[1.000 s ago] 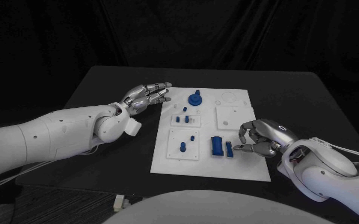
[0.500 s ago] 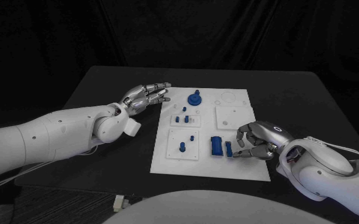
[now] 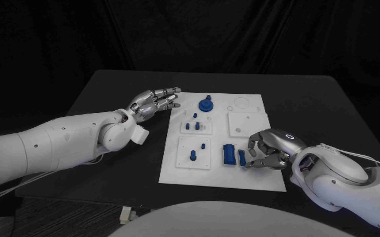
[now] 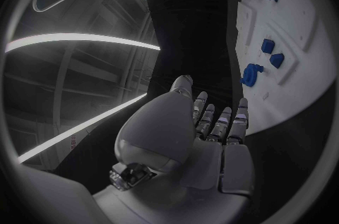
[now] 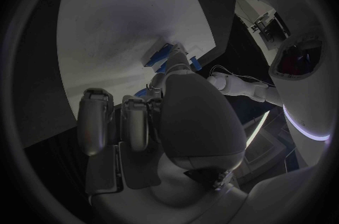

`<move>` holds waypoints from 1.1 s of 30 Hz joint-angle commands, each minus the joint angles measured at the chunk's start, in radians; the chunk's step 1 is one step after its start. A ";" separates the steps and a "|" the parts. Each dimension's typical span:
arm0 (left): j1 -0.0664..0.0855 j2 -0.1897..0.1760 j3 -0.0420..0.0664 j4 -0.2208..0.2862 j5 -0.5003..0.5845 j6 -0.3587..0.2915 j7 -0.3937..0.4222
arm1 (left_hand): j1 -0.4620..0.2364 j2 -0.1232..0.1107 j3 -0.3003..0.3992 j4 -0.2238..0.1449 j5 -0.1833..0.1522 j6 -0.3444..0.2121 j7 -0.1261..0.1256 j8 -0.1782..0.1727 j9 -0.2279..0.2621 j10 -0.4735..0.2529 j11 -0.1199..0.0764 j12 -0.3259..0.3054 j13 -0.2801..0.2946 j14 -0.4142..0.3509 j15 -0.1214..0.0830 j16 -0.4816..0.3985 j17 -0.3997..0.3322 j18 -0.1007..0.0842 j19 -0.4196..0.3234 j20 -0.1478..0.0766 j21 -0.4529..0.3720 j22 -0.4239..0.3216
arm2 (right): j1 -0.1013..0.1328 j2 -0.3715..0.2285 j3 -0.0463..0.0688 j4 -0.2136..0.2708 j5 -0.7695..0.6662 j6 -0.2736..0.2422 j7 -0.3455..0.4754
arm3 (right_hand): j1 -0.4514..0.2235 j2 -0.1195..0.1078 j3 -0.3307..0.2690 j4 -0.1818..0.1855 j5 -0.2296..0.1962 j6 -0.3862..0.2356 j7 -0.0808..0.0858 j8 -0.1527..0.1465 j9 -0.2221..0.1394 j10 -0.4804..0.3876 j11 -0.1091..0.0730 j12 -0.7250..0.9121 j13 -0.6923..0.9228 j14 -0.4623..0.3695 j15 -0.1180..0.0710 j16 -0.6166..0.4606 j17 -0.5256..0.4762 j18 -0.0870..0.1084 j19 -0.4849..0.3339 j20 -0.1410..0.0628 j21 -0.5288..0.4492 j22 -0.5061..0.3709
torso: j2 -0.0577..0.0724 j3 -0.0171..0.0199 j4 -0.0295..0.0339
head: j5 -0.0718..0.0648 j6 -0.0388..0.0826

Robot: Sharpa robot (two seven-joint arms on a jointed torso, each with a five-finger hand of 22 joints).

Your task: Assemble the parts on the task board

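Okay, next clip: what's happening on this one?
A two-armed robot is assembling blue parts on a white task board. The right hand is over the board's near right part, fingers curled beside two blue blocks; whether it touches or holds one cannot be told. The left hand hovers open off the board's far left edge, holding nothing. Other blue parts stand in the board.
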 commanded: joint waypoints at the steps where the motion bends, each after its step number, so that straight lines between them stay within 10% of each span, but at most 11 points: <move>1: -0.002 0.002 0.001 0.001 0.006 0.012 0.014 | 0.010 -0.003 0.006 0.002 0.005 0.000 -0.001 0.005 0.001 0.005 -0.001 0.005 0.001 0.006 0.001 0.006 0.001 -0.011 0.007 0.000 0.003 -0.001 | -0.001 0.002 0.000 -0.002 -0.012 0.002 -0.024 | 0.001 0.015 0.008 0.000 -0.001 0.004 0.002 -0.001 -0.001 0.106 -0.007 0.004 0.263 0.105 -0.007 0.003 0.263 -0.005 0.042 -0.008 -0.005 0.217 | 0.001 0.0004 0.0003 | 0.000 0.000; 13: -0.003 0.004 0.001 0.000 0.006 0.016 0.014 | 0.011 -0.003 0.008 0.001 0.006 -0.002 -0.001 0.004 0.001 0.005 0.000 0.004 0.001 0.005 0.001 0.005 0.001 -0.012 0.007 0.000 0.003 -0.002 | -0.002 0.019 0.000 -0.015 -0.012 0.000 -0.045 | 0.017 0.051 0.023 -0.005 -0.004 0.101 0.000 0.109 0.097 0.106 -0.007 0.004 0.263 0.105 -0.008 0.003 0.263 -0.004 0.040 -0.008 -0.009 0.216 | 0.000 0.0003 0.0004 | -0.002 0.000; 33: -0.004 0.004 0.001 0.000 0.006 0.020 0.011 | 0.011 -0.003 0.008 0.001 0.006 -0.002 -0.001 0.004 0.001 0.005 0.000 0.004 0.001 0.005 0.001 0.005 0.001 -0.012 0.007 0.000 0.003 -0.002 | -0.006 0.047 0.000 -0.033 -0.011 0.041 -0.089 | 0.033 0.068 0.021 -0.015 -0.004 0.139 -0.005 0.160 0.141 0.106 -0.012 0.004 0.263 0.105 -0.011 0.003 0.263 -0.003 0.039 -0.011 -0.012 0.215 | 0.000 0.0002 0.0003 | -0.004 0.000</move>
